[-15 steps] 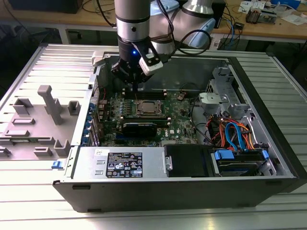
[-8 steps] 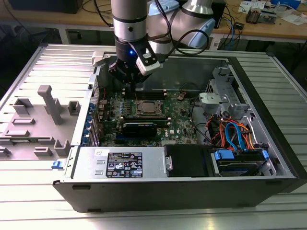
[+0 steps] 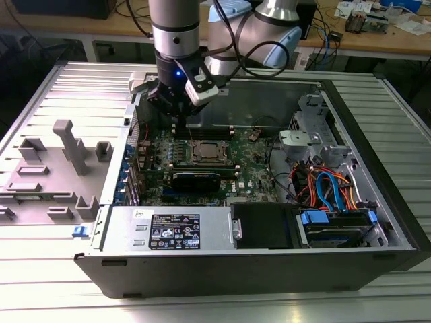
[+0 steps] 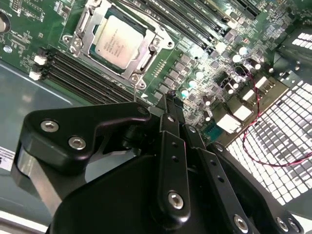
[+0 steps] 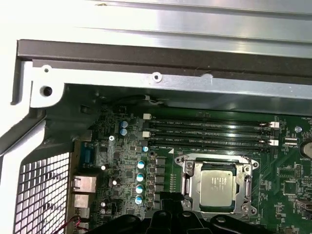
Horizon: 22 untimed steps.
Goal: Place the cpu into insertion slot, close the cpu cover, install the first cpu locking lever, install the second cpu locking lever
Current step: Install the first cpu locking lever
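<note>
End effector (image 3: 176, 116) hangs inside the open computer case (image 3: 269, 270) on the tabletop (image 3: 67, 299), above the green motherboard (image 3: 259, 176). In the second wrist view the end effector (image 4: 168, 99) has its fingers drawn together at the tips, narrow, with nothing held.

The cpu (image 4: 119, 41) lies flat in the insertion slot (image 4: 146, 58), silver top up. The cpu cover (image 4: 90, 22) looks down flat around it, framing the chip. I can't tell where the levers stand.

The cpu is well apart from the fingertips, no contact. In the exterior view the insertion slot (image 3: 210, 153) sits below the end effector and toward the exterior view's right.

In the first wrist view the cpu (image 5: 218, 184) and cpu cover (image 5: 187, 181) sit just beside the memory slots (image 5: 209, 131). The end effector (image 5: 170, 199) is off one corner of the socket, near the row of teal-topped capacitors (image 5: 140, 176).
</note>
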Each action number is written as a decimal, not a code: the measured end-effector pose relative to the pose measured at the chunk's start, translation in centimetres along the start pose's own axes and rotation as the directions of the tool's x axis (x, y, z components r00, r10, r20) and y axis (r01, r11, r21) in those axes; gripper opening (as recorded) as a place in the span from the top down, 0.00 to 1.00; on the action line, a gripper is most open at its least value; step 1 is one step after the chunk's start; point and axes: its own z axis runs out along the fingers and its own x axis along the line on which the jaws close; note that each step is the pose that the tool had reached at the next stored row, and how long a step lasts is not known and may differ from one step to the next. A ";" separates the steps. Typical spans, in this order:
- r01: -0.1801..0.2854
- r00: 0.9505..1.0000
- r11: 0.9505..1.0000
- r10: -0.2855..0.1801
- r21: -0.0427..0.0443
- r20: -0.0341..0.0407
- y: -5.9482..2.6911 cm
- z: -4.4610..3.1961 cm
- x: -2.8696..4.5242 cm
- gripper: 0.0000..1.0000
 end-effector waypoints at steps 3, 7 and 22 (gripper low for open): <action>0.000 1.000 1.000 0.000 0.000 0.000 0.43 0.05 0.03 0.89; 0.000 1.000 1.000 0.000 0.000 0.000 1.07 0.20 0.00 0.89; 0.000 1.000 1.000 0.000 0.010 -0.001 2.66 0.94 -1.05 0.89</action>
